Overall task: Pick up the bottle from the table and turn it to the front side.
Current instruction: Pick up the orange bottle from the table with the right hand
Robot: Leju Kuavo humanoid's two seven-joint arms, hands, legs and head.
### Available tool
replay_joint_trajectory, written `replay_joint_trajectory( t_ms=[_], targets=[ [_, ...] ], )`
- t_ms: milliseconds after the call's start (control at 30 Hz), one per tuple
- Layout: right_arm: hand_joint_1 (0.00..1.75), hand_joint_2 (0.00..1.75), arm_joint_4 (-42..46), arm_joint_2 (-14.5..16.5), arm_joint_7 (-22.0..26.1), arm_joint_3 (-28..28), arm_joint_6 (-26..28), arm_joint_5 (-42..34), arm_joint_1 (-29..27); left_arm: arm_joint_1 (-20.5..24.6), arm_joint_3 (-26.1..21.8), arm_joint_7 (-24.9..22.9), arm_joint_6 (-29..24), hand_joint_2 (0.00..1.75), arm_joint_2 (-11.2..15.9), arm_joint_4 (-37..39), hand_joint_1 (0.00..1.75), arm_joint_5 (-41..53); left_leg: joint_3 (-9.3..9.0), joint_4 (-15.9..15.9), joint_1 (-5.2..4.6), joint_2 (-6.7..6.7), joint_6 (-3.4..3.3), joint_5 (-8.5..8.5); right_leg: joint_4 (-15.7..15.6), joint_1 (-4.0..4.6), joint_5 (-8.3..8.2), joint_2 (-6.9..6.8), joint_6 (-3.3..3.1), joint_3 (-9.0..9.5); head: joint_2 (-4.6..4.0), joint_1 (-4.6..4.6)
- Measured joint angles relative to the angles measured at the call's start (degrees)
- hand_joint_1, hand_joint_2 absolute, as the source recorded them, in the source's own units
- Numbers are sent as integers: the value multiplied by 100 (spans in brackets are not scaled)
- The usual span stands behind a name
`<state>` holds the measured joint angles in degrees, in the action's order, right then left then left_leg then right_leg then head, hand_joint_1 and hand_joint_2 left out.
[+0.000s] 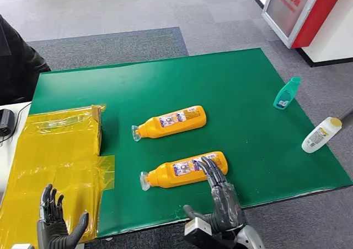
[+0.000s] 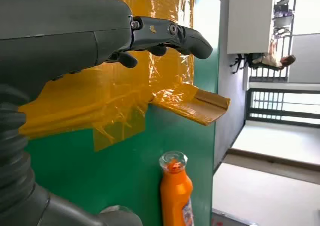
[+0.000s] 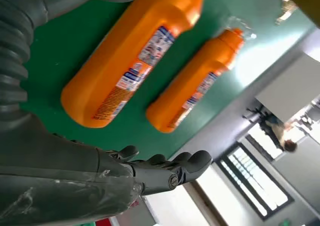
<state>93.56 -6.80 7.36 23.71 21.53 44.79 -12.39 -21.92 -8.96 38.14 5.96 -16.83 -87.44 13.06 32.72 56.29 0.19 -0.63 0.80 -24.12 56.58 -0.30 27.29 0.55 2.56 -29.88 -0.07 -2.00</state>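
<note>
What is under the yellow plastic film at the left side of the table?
The yellow plastic film wraps a flat, box-like shape whose edge stands above the green mat. What the box is or holds cannot be seen; the film covers it. The left robot hand hovers over its near part.
</note>
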Motion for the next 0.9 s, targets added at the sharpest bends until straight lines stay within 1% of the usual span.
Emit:
replay_joint_trajectory(
  t_ms=[67, 133, 233, 333, 467, 567, 767, 900],
  targets=[
    [0, 175, -39, -107, -119, -61, -262, 59, 109, 13, -48, 0, 14, 175, 10, 15, 0, 46, 0, 0, -1, 0, -1, 1, 0, -1, -2, 0, 2, 1, 0, 0],
    [0, 175, -132, -306, -320, -177, -750, 157, 332, 39, -123, 0, 26, 175, 31, 42, 0, 121, 1, 0, -2, 0, -4, 3, 0, -3, -4, 0, 5, 5, 0, -1],
    [0, 175, -356, -573, -548, -322, -1429, 268, 736, 93, -158, 0, -8, 175, 72, 101, 0, 182, 3, 0, -4, 0, -4, 7, 0, -4, -11, 1, 7, 19, 0, -1],
    [0, 175, -656, -785, -686, -392, -1902, 320, 1181, 155, -143, 0, -98, 175, 129, 167, 0, 186, 3, 1, -5, 0, -6, 12, 0, -4, -13, 1, 7, 20, 0, 0],
    [0, 175, -1029, -1012, -829, -399, -2310, 340, 1642, 206, -99, 0, -153, 175, 222, 246, 0, 141, 3, 0, -4, 0, -6, 12, 0, -4, -13, 1, 7, 20, 0, 1],
    [0, 175, -1302, -1131, -886, -384, -2501, 353, 1907, 252, -56, 0, -166, 175, 297, 314, 0, 116, 4, 0, -4, 0, -6, 12, 0, -4, -13, 1, 7, 21, 0, 0],
    [0, 175, -1848, -1239, -984, -276, -2671, 455, 2456, 328, 162, 0, -287, 175, 442, 425, 0, 75, 6, 0, -4, 0, -6, 12, 0, -4, -13, 1, 7, 20, 0, 0],
    [0, 175, -2121, -1310, -995, -138, -3129, 387, 2762, 354, 334, 1, -361, 175, 539, 495, 0, 43, 6, 1, -4, 0, -6, 13, 0, -4, -13, 0, 7, 20, 0, 0]
  ],
)
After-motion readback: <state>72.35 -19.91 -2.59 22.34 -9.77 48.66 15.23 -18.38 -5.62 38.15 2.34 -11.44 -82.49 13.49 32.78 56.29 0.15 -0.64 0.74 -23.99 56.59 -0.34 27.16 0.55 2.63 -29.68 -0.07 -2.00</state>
